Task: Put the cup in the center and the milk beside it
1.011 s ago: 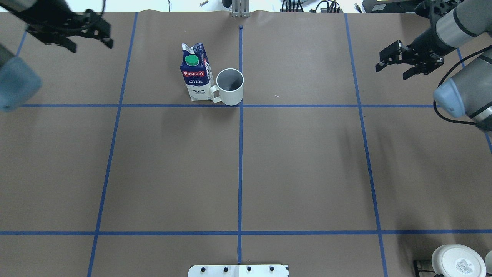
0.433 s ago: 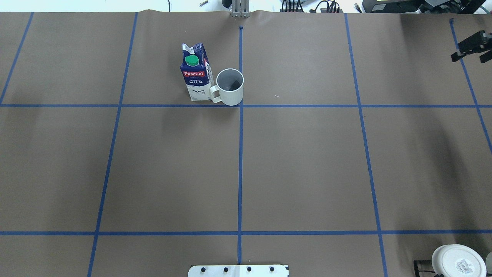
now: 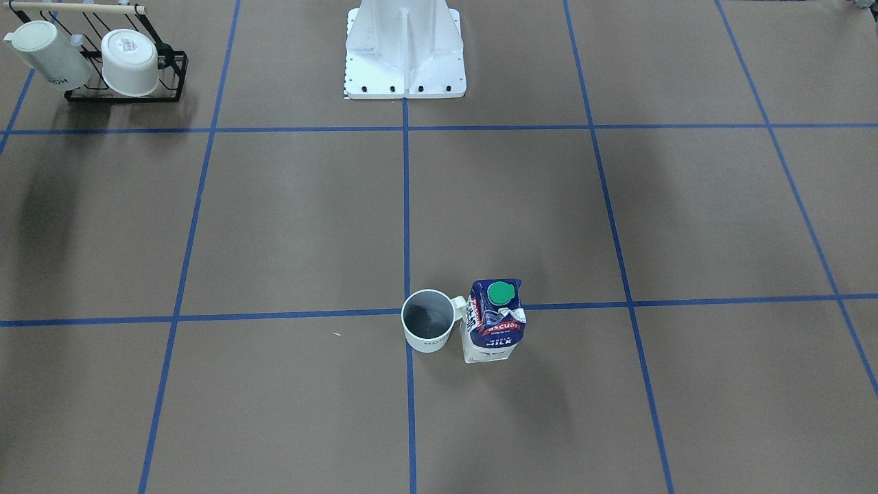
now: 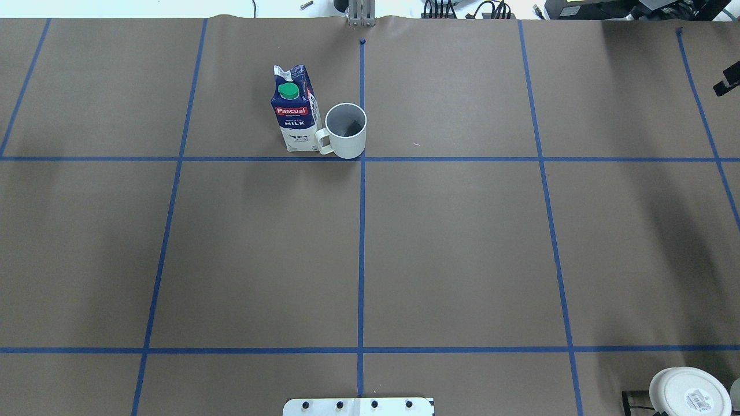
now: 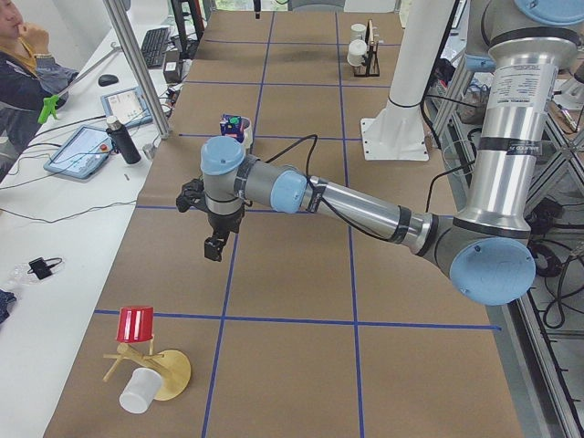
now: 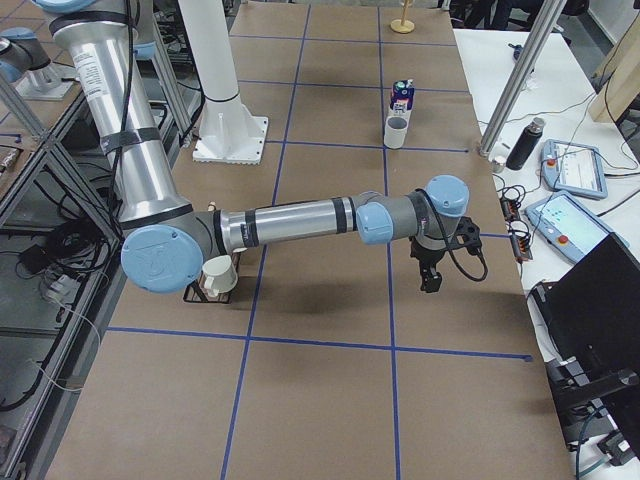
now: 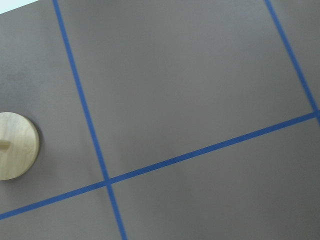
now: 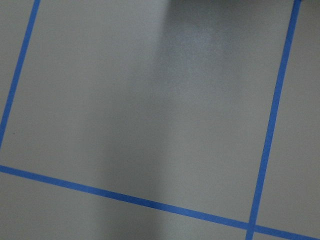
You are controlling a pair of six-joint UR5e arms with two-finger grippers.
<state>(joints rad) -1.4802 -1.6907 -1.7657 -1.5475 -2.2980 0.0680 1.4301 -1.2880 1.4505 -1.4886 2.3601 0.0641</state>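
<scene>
The white cup [image 4: 346, 132] with a dark inside stands upright just beyond and left of the center tape crossing [image 4: 362, 159], its base at the lines. The milk carton [image 4: 293, 110] stands upright against the cup's handle side. Both also show in the front view, cup [image 3: 429, 322] and milk [image 3: 494, 321]. My left gripper [image 5: 214, 245] hangs over bare paper far from them and shows only in the left side view, so I cannot tell its state. Only a sliver of my right gripper [image 4: 727, 85] shows at the overhead view's right edge. It also shows in the right side view [image 6: 432, 280], state unclear.
A black rack [image 3: 116, 65] with two white mugs stands near the robot's base [image 3: 405, 62]. A wooden stand with a red cup [image 5: 137, 324] sits at the table's left end; its round base [image 7: 15, 145] shows in the left wrist view. An operator sits beside the table.
Both arms have swung outward to the table's ends. The left one has left the overhead view and the right one is nearly out of it. Cup and milk have not moved.
</scene>
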